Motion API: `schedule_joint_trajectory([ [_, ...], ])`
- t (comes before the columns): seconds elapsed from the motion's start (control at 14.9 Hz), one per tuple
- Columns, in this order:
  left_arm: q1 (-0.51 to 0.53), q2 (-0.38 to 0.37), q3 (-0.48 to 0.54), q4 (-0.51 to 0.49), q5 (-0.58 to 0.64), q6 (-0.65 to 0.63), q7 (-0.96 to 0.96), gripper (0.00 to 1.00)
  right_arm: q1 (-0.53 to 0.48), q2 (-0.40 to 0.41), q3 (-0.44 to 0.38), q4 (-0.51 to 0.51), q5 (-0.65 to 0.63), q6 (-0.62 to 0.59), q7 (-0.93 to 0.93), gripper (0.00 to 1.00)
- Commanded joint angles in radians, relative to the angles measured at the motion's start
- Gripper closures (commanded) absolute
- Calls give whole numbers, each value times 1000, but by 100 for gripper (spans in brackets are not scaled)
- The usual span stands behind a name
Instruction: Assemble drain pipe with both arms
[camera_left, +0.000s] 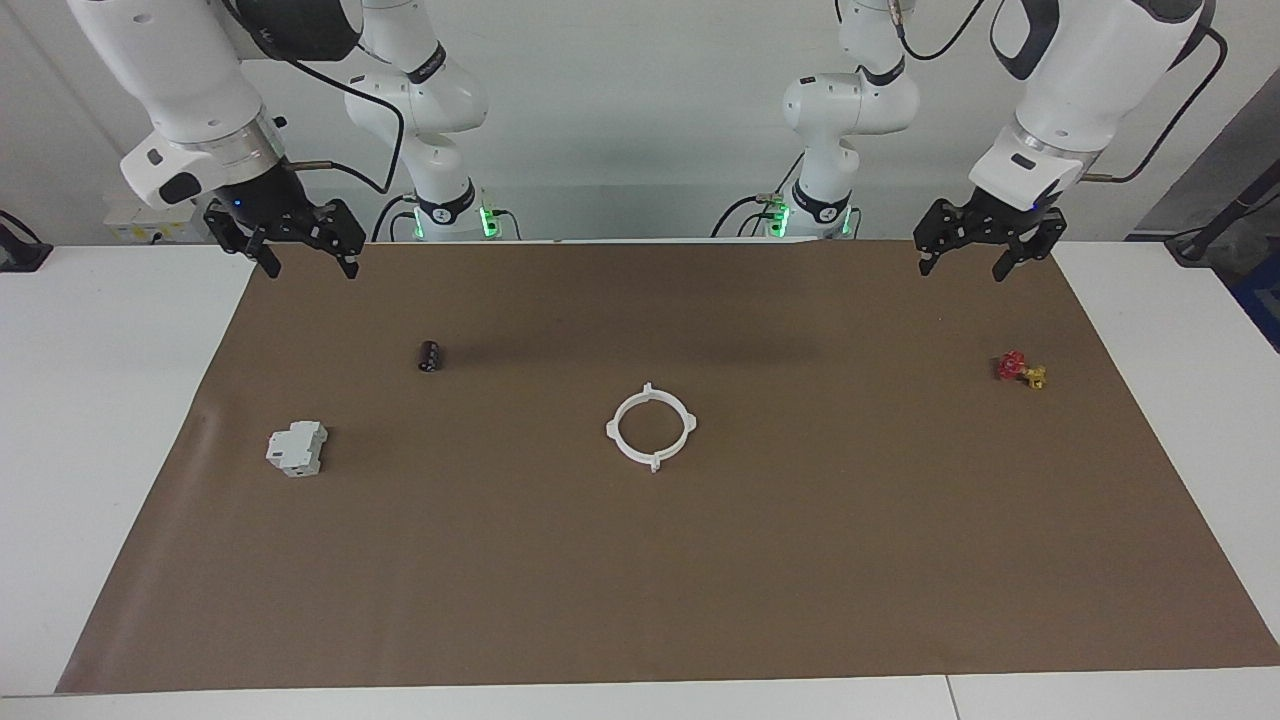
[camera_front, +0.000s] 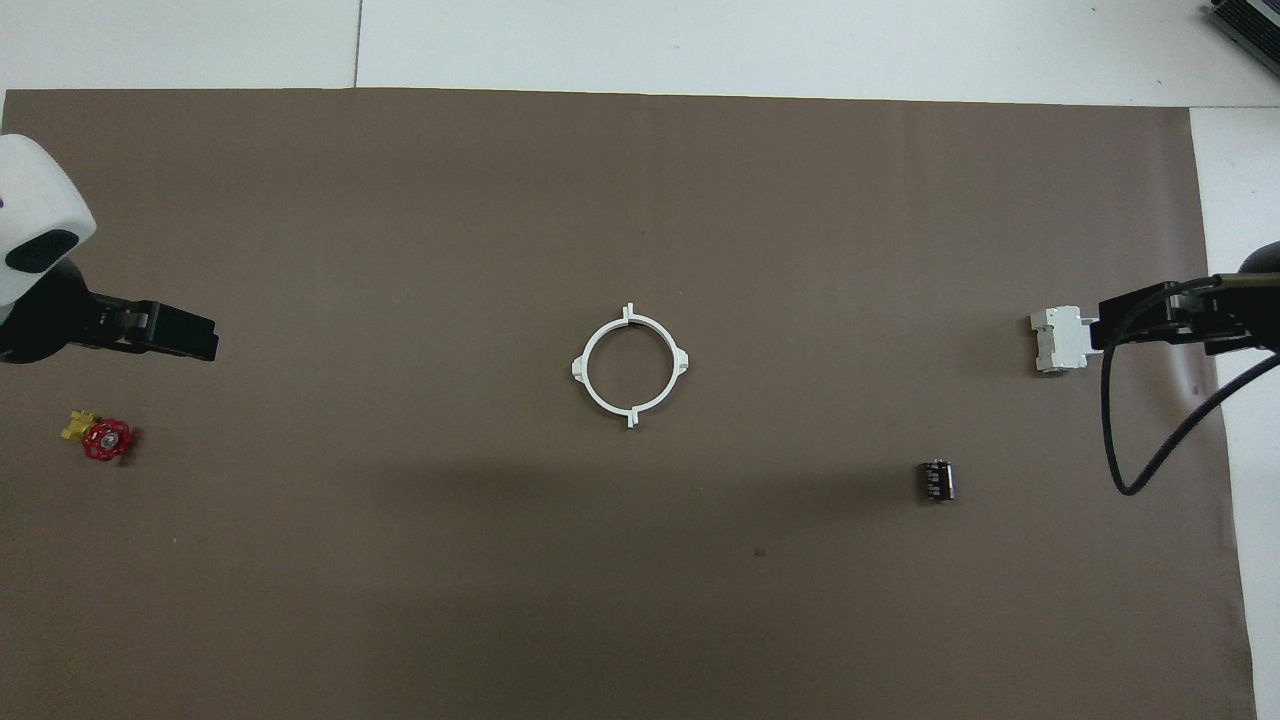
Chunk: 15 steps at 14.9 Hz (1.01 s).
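The drain pipe (camera_left: 648, 392) lies flat in the middle of the brown mat as one closed white ring, its two halves meeting, with small tabs around the rim. It also shows in the overhead view (camera_front: 630, 322). My right gripper (camera_left: 310, 268) hangs open and empty in the air over the mat's edge at the right arm's end; in the overhead view (camera_front: 1115, 322) it overlaps the grey-white block. My left gripper (camera_left: 962, 270) hangs open and empty over the mat's edge at the left arm's end, and shows in the overhead view (camera_front: 195, 338). Both are well apart from the ring.
A grey-white boxy block (camera_left: 297, 448) and a small black cylinder (camera_left: 430, 356) lie toward the right arm's end. A red and yellow valve piece (camera_left: 1020, 370) lies toward the left arm's end. The brown mat (camera_left: 640, 600) covers the white table.
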Motion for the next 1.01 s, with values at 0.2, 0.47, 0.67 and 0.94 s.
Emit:
schedule_joint_trajectory([
  [0.2, -5, -16, 10, -46, -12, 38, -13, 0, -2, 3, 4, 6, 12, -1, 16, 0],
  [0.47, -10, -22, 10, -78, -12, 83, -21, 0, -2, 3, 4, 6, 12, 1, 16, 0],
  [0.67, -7, -27, 10, -98, -12, 94, -18, 0, -1, 3, 4, 6, 12, 2, 16, 0],
  [0.94, -10, -27, 10, -98, -12, 94, -19, 0, -2, 3, 4, 6, 12, 2, 16, 0],
])
